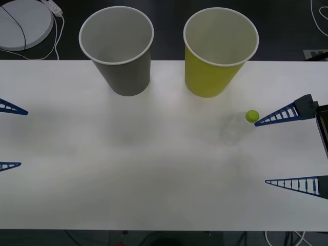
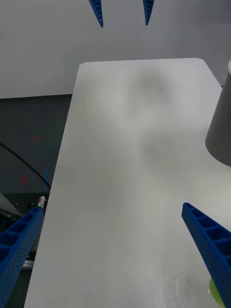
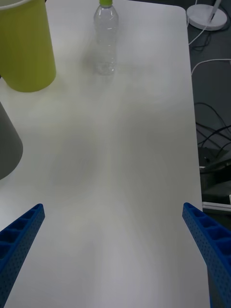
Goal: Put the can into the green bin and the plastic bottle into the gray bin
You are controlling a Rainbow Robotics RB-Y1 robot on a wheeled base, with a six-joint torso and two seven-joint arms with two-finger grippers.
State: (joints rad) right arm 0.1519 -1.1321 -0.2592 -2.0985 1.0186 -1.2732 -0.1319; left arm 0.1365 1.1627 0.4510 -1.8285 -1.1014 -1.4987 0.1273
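Waiting spread-fingered beside the upright plastic bottle (image 1: 245, 123), the right gripper (image 1: 266, 151) is needing to close in before carrying to the gray bin (image 1: 119, 48); the left gripper (image 1: 10, 136) is idling released at the table's left edge.

Gray bin (image 1: 123, 56) white inside; green bin (image 1: 212, 61) yellow-green, white rim; plastic bottle (image 3: 105, 41) clear, ribbed, lime cap; white table (image 1: 154, 169); both grippers' fingers (image 1: 284, 114) blue, ribbed.

Plastic bottle (image 3: 105, 41) clear, ribbed; green bin (image 1: 219, 51), gray bin (image 1: 119, 48) matt paper; table (image 1: 154, 169) smooth white.
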